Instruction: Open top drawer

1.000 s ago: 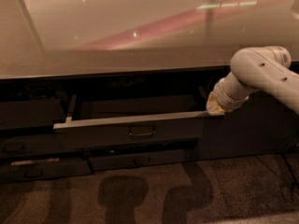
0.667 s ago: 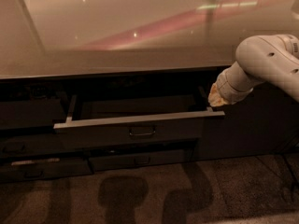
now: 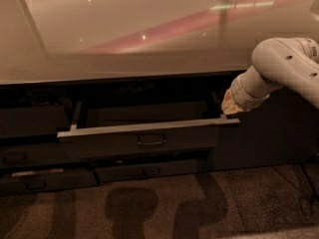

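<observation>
Gripper, on the pale arm at right, sits just above the right end of the top drawer; whether it is clenched or released cannot be told. The drawer stands partly pulled out beneath the countertop, its bar handle central.

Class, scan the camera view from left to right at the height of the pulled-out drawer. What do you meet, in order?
The top drawer, pulled out: its left side wall → bar handle → gripper at its right front corner → robot arm.
</observation>
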Robot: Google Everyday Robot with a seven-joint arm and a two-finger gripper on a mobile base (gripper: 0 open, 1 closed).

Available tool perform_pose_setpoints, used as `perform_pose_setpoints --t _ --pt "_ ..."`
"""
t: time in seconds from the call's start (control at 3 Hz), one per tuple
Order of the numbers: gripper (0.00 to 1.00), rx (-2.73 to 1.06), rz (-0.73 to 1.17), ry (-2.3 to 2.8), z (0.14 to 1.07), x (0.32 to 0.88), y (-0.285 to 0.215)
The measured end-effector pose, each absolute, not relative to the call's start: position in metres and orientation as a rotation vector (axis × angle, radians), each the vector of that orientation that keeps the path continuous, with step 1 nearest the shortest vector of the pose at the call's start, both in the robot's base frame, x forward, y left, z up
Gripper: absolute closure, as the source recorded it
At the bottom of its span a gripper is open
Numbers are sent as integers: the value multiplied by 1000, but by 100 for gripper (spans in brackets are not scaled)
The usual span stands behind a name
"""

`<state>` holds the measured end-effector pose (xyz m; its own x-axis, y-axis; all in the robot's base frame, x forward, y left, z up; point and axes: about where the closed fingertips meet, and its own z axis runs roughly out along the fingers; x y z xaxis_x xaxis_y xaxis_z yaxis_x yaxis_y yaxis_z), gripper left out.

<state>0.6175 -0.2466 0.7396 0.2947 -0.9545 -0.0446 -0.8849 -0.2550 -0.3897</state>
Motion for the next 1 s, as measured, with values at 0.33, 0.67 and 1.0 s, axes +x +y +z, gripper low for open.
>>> perform_pose_setpoints --t 0.33,0.67,1.0 --pt "100 -2208 -107 1613 724 616 -249" --pt "100 -2195 -85 1514 741 628 -243" --pt "100 -2196 -84 1514 741 628 -243"
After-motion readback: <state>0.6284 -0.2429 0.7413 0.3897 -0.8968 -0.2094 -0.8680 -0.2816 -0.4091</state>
